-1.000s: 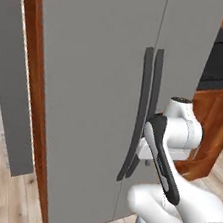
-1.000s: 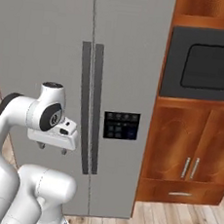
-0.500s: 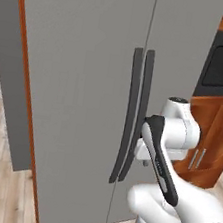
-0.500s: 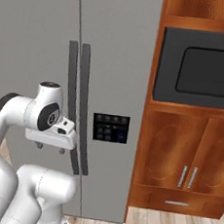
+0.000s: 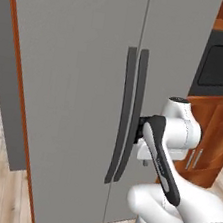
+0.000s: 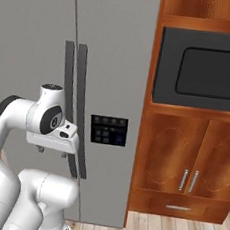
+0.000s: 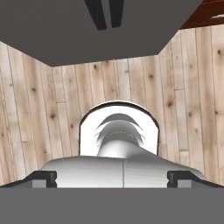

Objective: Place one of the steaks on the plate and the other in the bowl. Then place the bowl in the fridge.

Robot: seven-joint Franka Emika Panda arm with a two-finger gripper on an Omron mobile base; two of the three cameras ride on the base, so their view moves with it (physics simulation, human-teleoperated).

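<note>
Approach to the closed fridge [image 5: 88,79], with the steaks and bowl yet to be handled.
I hold the gripper [image 6: 50,150] at lower left of the right base view, near the fridge handles [image 6: 77,108]; its jaws stand fully open and empty, touching nothing. My next move, I judge, calls for lining the jaws up on one handle.

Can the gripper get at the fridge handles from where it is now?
Probably yes. The fridge is shut, and its handles stand unobstructed just ahead of the arm. The gripper is open but points down at the floor, so it must swing up first.
</note>
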